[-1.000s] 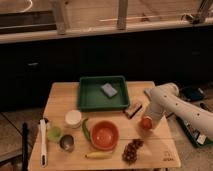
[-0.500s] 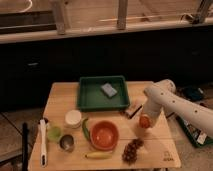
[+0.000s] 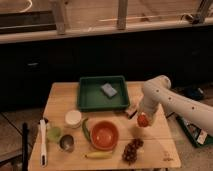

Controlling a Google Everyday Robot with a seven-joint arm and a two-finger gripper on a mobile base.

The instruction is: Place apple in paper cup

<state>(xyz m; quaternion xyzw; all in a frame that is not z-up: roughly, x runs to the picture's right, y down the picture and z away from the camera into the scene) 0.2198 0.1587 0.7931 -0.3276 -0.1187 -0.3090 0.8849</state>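
One wooden table (image 3: 165,150) filled the lower half of the frame, with most of the things spread over its left and middle. A white robot arm (image 3: 170,97) reached in from the right edge and bent down over the table's right side. A green tray (image 3: 80,97) sat at the table's far edge, centre frame, with a grey sponge (image 3: 109,90) lying in it. Below the tray stood a red-orange bowl (image 3: 104,135), and to its lower right lay a dark bunch of grapes (image 3: 132,150). A banana (image 3: 99,155) lay along the near edge under the bowl. The paper cup (image 3: 73,118) stood left of the bowl, just below the tray's left corner. The gripper (image 3: 142,117), at the arm's tip right of the bowl, was closed on the apple (image 3: 143,120), well apart from the paper cup. A pale-green cup (image 3: 54,133) and a dark metal cup (image 3: 66,143) stood at lower left.
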